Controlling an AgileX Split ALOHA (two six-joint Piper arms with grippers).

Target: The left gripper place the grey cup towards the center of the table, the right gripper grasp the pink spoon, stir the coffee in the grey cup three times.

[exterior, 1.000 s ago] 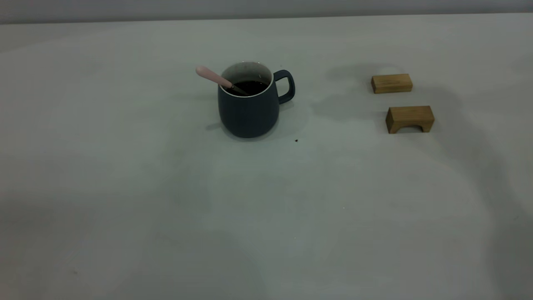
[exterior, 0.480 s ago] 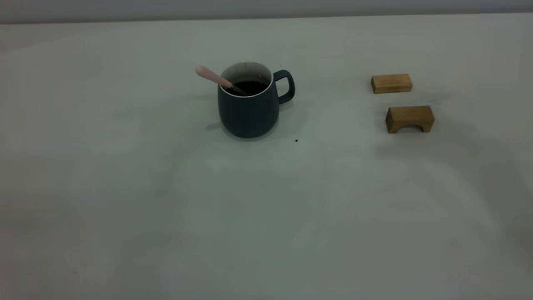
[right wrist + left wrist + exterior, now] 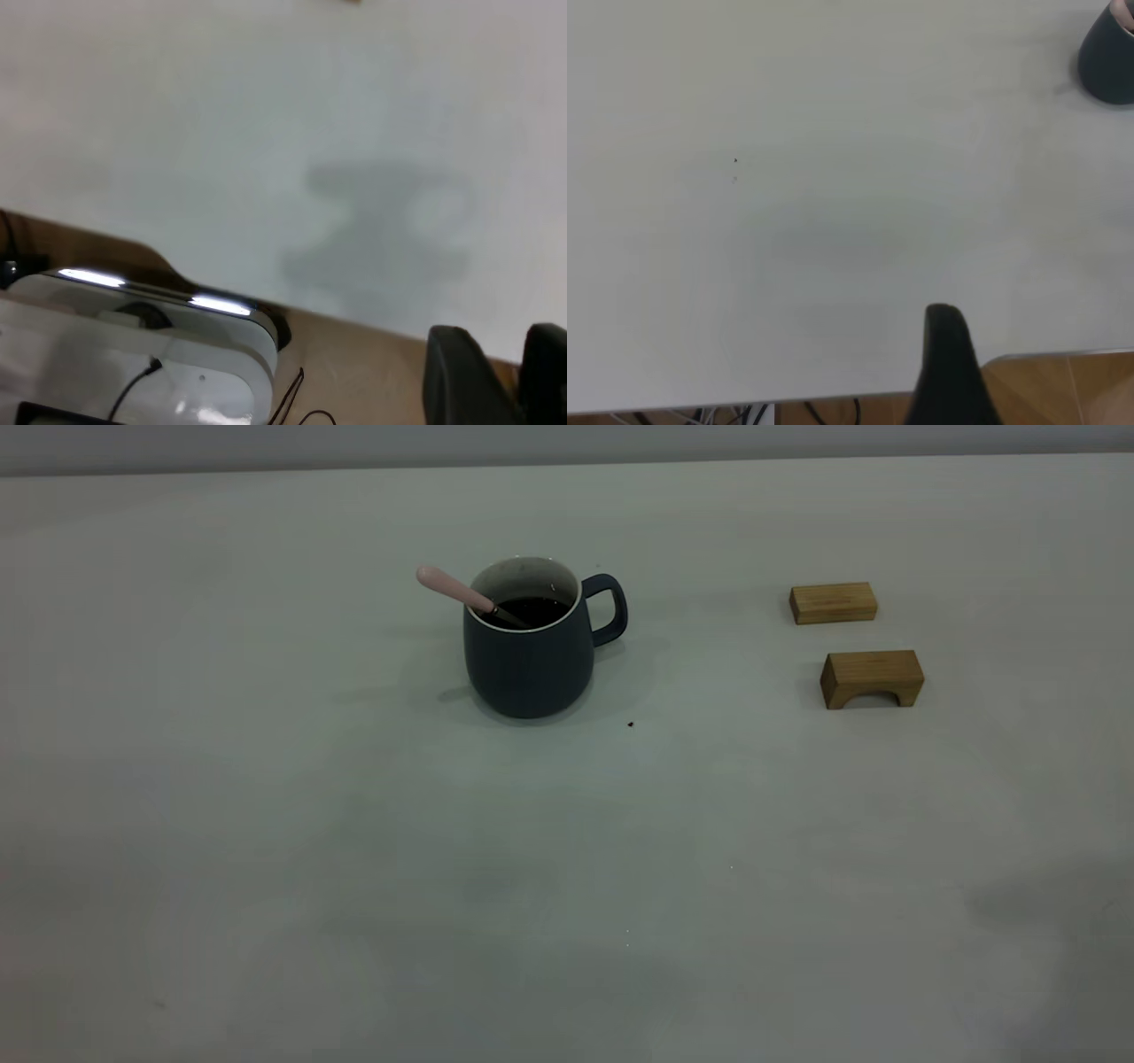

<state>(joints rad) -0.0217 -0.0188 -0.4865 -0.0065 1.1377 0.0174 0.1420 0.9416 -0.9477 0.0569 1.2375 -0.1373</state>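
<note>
The grey cup (image 3: 530, 651) stands upright a little left of the table's (image 3: 354, 824) middle, its handle pointing right. It holds dark coffee (image 3: 532, 610). The pink spoon (image 3: 454, 588) leans in the cup, bowl down in the coffee, pink handle sticking out over the left rim. No gripper shows in the exterior view. In the left wrist view the cup (image 3: 1109, 64) sits far off, and my left gripper (image 3: 946, 363) shows only as a black part over the table's edge. My right gripper (image 3: 523, 372) is partly open and empty over the table's edge, far from the cup.
Two wooden blocks lie at the right: a flat one (image 3: 833, 602) and an arch-shaped one (image 3: 872, 677) nearer the front. A small dark speck (image 3: 630, 724) sits beside the cup. A white device (image 3: 133, 354) stands below the table's edge by the right arm.
The arm's shadow near the wooden blocks has slid off toward the front right of the table. The cup and the spoon have not moved.
</note>
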